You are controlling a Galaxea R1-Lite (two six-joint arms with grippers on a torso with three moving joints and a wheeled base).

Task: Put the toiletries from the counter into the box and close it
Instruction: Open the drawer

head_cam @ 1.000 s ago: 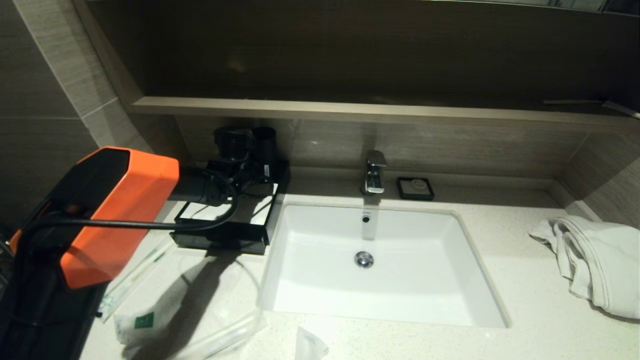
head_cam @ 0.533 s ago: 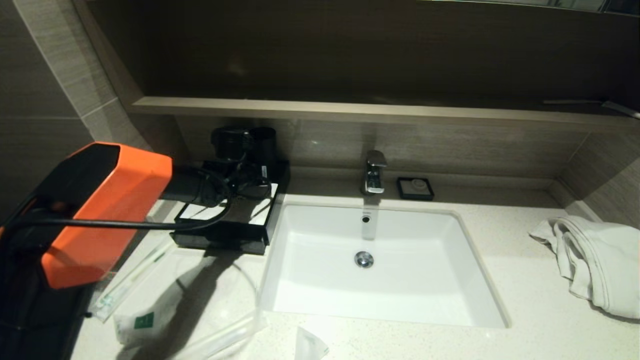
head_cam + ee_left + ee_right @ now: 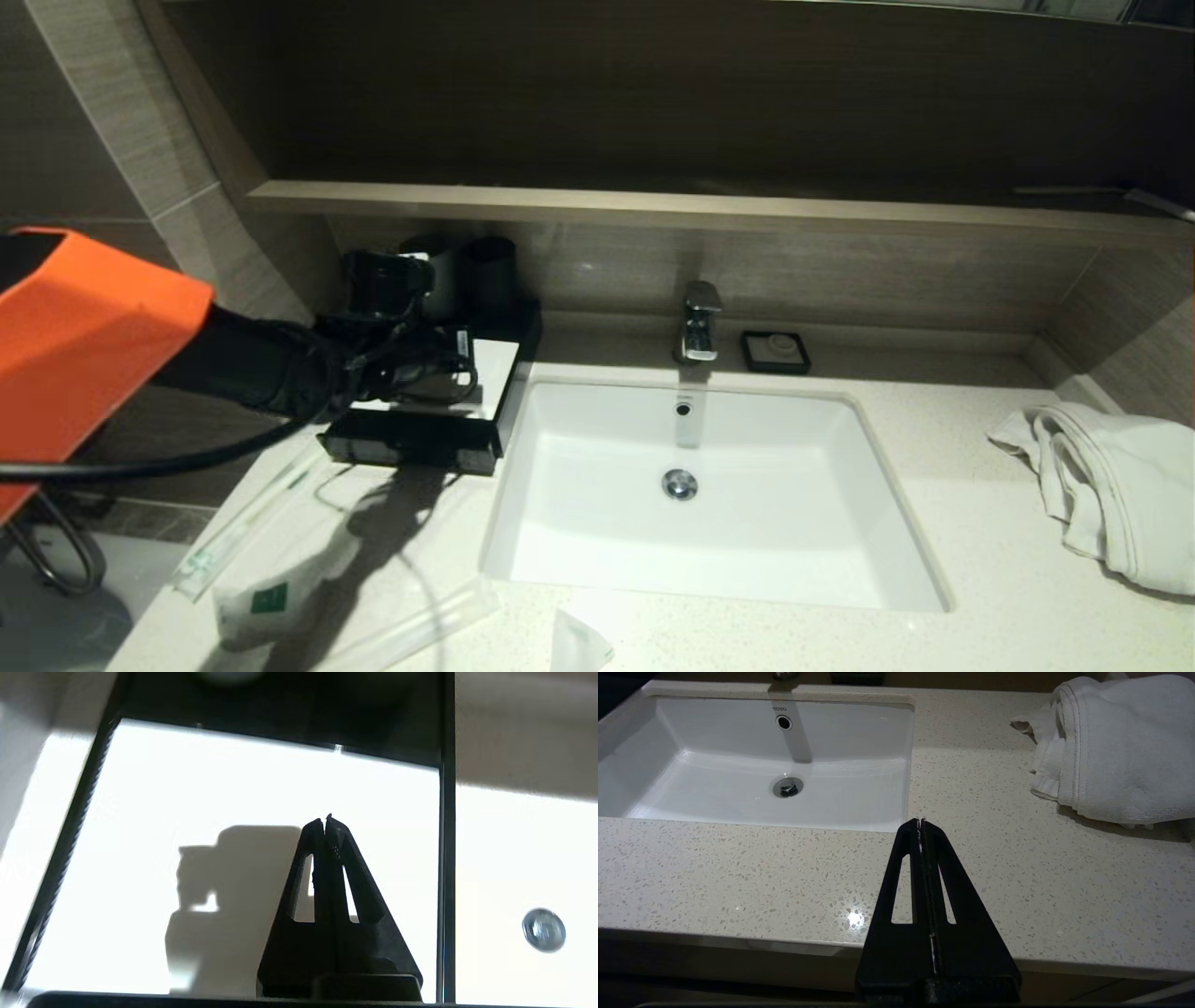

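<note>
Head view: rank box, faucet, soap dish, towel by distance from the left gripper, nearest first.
Left gripper, fingers shut, hangs over the box.
1. Box: directly under it, left of the sink.
2. Faucet: behind the sink, centre.
3. Soap dish: just right of the faucet.
4. Towel: far right of the counter.

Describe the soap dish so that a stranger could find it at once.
Start at the white sink and go to the tap behind it. The soap dish sits just right of the tap: small, black, square, with a round white piece inside.
</note>
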